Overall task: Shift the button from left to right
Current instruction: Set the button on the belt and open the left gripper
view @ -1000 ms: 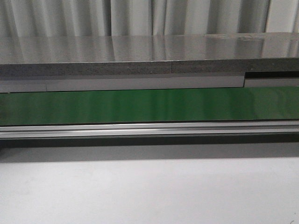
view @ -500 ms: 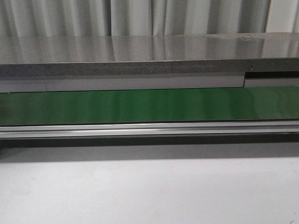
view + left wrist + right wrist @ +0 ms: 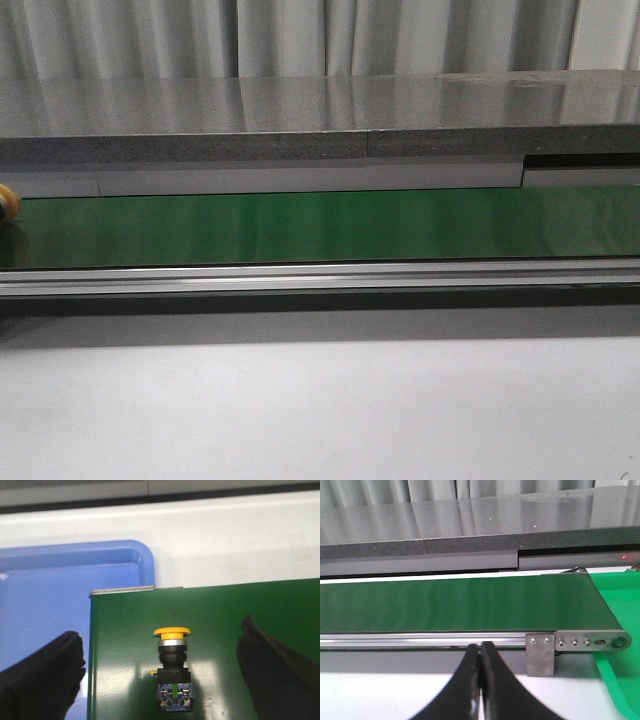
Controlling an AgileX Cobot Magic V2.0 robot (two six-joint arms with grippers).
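The button [image 3: 173,672] lay on its side on the green belt [image 3: 250,625], close to the belt's end, its round yellow cap pointing toward the pale ledge beyond and its black body ending in a block with two screws and a small green mark. In the left wrist view the left gripper [image 3: 165,675] hung over it with its two dark fingers [image 3: 42,677] spread wide, one on each side of the button and touching neither it nor the belt, as far as could be seen. Beside the belt's end sat a blue tray [image 3: 60,595], its rounded corner just past the metal edge of the belt.

From the front, only a sliver of the yellow cap [image 3: 8,203] showed at the far left edge of the picture, on the green belt [image 3: 320,225] that ran the full width. An aluminium rail [image 3: 320,277] bordered the belt on the near side, a white tabletop [image 3: 320,410] lay in front of it, and a grey stone-like counter [image 3: 320,120] rose behind, backed by pale curtains.

The right gripper [image 3: 481,680] had its fingers [image 3: 467,685] pressed together, holding nothing, over the white tabletop just short of the rail. Ahead of it the belt [image 3: 460,602] ended at a roller with a small metal bracket [image 3: 540,655], and a green tray [image 3: 620,630] sat beyond that end.
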